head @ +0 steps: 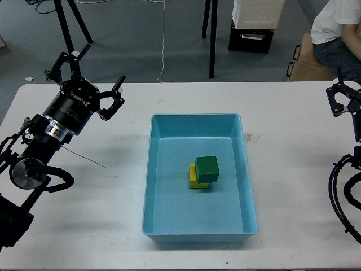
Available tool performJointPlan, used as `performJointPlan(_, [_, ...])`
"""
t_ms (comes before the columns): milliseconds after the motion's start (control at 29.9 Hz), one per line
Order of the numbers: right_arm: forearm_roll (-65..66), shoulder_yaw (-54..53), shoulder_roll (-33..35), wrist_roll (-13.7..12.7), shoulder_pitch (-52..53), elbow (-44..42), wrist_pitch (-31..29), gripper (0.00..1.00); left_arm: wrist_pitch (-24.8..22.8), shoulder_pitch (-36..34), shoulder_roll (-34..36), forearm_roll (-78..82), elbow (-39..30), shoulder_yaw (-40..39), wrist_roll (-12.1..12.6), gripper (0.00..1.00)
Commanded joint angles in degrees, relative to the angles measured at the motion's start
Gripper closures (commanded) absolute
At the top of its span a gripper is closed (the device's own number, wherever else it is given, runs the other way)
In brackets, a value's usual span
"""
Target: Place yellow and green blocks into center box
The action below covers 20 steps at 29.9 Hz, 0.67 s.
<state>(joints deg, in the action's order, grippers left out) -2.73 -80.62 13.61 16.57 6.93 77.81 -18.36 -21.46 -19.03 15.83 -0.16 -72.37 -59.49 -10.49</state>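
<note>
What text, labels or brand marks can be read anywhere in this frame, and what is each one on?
"ROBOTIQ", upside down in white letters, on the black body of the left gripper.
Right gripper: no lettering can be made out.
Light blue tray, green block, yellow block and white table: no text.
Black case on the floor behind: any label is too small to read.
</note>
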Motion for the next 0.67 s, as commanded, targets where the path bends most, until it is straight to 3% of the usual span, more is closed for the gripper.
performJointPlan(0, [-5.77, -0.24, -1.31, -4.43, -2.96, 1.81, 0.43, 0.01, 2.21, 7.49, -4.83, -2.21, -2.76, -5.62, -4.97, 0.00])
performJointPlan(67, [-8.94, -0.15, -1.39, -6.63, -5.68, 3.22, 0.52, 0.01, 2.65, 10.49, -8.52, -2.12, -3.65, -7.12, -6.91, 0.00])
performJointPlan(134, [-10.79, -0.33, -1.48, -7.43, -8.06, 4.80, 0.52, 0.01, 2.74, 12.78, -11.60, -2.21, -4.87, -7.83, -7.18, 0.00])
performJointPlan(334, [-11.59, -1.73, -3.41, -7.43, -13.25, 7.88, 0.52, 0.01, 2.83, 18.67, -15.21, -2.30, -8.22, -7.75, -6.91, 0.00])
performJointPlan(635, [-11.59, -2.00, -4.73, -7.08, -16.42, 8.41, 0.17, 0.01, 4.76, 19.82, -15.83, -2.65, -8.31, -6.87, -5.42, 0.00])
